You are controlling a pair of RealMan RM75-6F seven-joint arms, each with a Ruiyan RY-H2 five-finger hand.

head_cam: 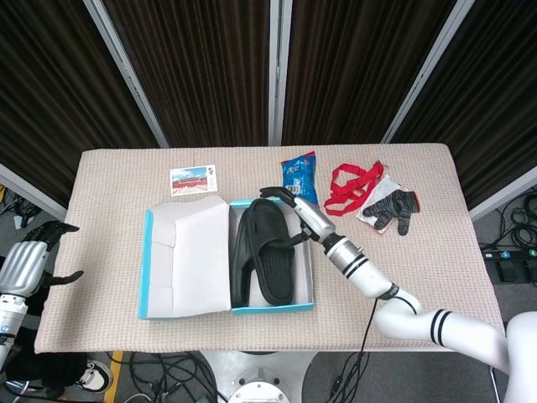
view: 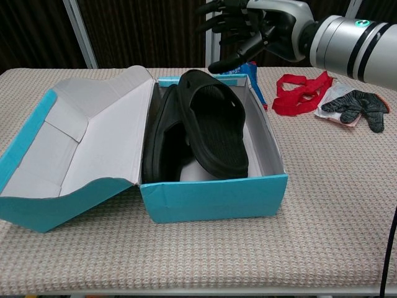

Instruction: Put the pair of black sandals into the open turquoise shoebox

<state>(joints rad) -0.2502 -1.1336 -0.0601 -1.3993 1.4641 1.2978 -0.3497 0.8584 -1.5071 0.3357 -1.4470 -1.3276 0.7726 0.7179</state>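
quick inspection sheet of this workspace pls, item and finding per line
surface: beige woven table cover
job's things: both black sandals lie in the turquoise shoebox, lid open
clutter: postcard, blue packet, red strap, black gloves
hands: right hand open above the box; left hand open at the table's left edge
cables: on the floor, right
surroundings: dark curtains

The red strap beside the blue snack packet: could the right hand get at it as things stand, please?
Probably yes. The right hand hangs open above the shoebox's far end, holding nothing, and the red strap lies uncovered on the table just to its right, with only the blue packet between them.
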